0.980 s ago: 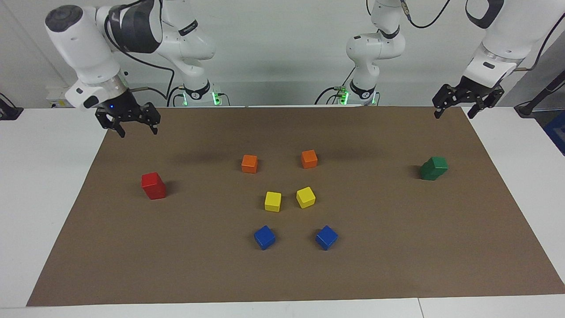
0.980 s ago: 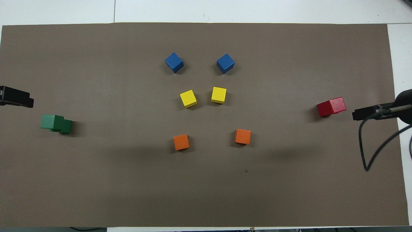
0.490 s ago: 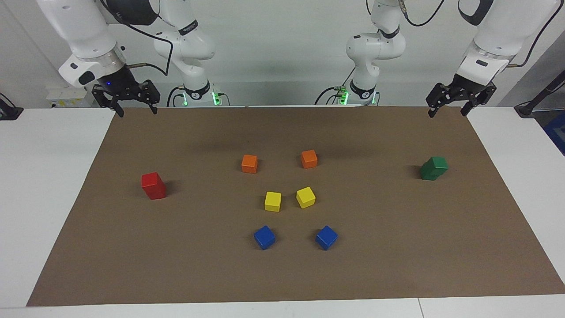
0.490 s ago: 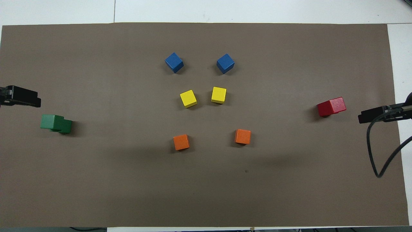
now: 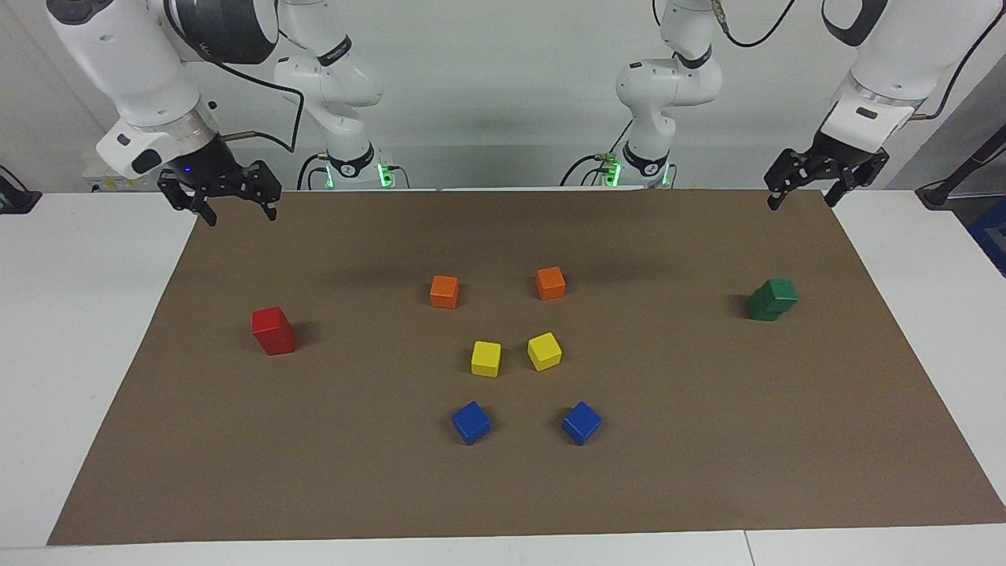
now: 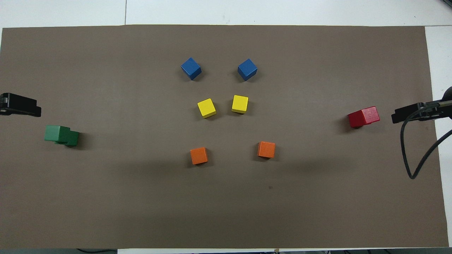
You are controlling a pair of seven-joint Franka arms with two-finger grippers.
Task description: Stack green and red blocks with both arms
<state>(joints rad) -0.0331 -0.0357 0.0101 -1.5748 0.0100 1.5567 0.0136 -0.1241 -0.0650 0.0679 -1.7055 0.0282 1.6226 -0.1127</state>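
Over the mat's side edges both spread, empty tools, left tool (image 5: 807,192) and right tool (image 5: 219,200), show overhead only as cut-off tips.

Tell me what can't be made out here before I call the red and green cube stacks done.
- Small matte red cube stack: in the overhead view, its top cube hides nearly all of the lower one.
- Dark green matte cube stack: overhead, the offset top cube covers part of the lower.
- Left gripper and right gripper: overhead, cut off by the side edges.
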